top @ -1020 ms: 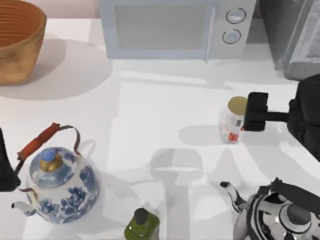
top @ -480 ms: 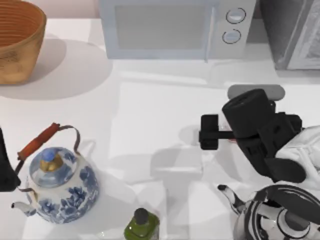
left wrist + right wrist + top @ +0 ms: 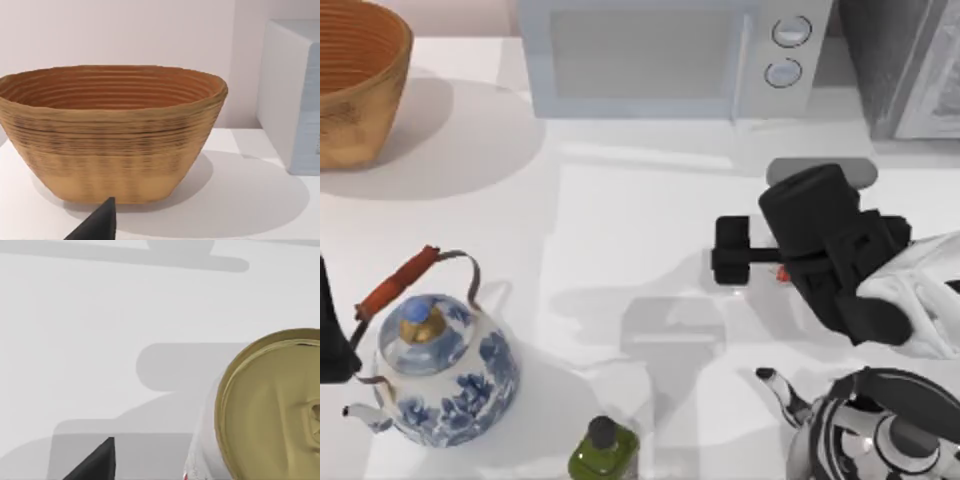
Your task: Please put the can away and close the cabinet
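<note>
The right gripper point(image 3: 732, 250) hung low over the table point(image 3: 620, 230) at the right side, and I could not tell if it was open or closed. The can point(image 3: 270, 405) stood upright just beside it, mostly under the arm in the top view, w/ its gold lid close in the right wrist view.

To do this step well, I think the gripper should be centred on the can's body, not on the lid rim, then closed gently, because a push from one side could tip it. The lift should go straight up, away from the metal kettle point(image 3: 890, 430) nearby.

The left arm point(image 3: 328, 335) was parked at the left edge.

Count: 1 can, 2 kettles (metal one and blue-white kettle point(image 3: 440, 370)), 1 green bottle point(image 3: 603, 450), 1 basket point(image 3: 360, 80), 1 microwave point(image 3: 660, 60), 1 cabinet point(image 3: 905, 70)
</note>
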